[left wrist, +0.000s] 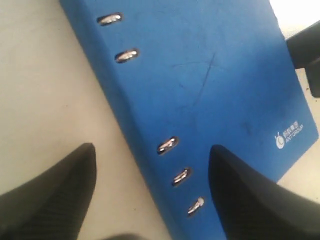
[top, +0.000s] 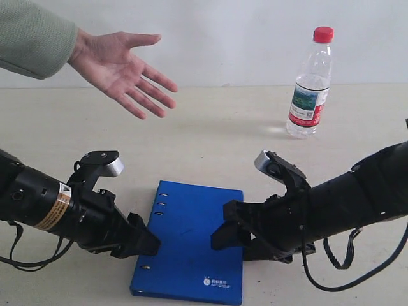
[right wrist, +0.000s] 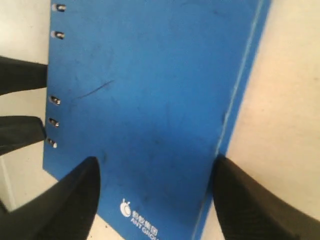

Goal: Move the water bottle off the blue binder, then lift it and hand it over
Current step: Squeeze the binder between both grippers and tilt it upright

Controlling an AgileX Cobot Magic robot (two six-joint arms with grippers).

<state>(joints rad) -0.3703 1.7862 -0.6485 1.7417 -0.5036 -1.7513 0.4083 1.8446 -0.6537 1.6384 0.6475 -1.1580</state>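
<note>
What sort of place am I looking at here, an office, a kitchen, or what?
Probably a robotics lab bench: a plain beige table against a blank white wall, the robot's left arm and right arm flanking a blue binder.

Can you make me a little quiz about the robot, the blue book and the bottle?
1. True or false: the water bottle is standing on top of the blue binder.
2. What colour is the bottle's cap? A red, B green, C yellow.
3. Which of the robot's hands is closer to the binder's ring slots: the left hand or the right hand?

Key: 1 false, it stands on the table, away from the binder. 2 A. 3 the left hand.
</note>
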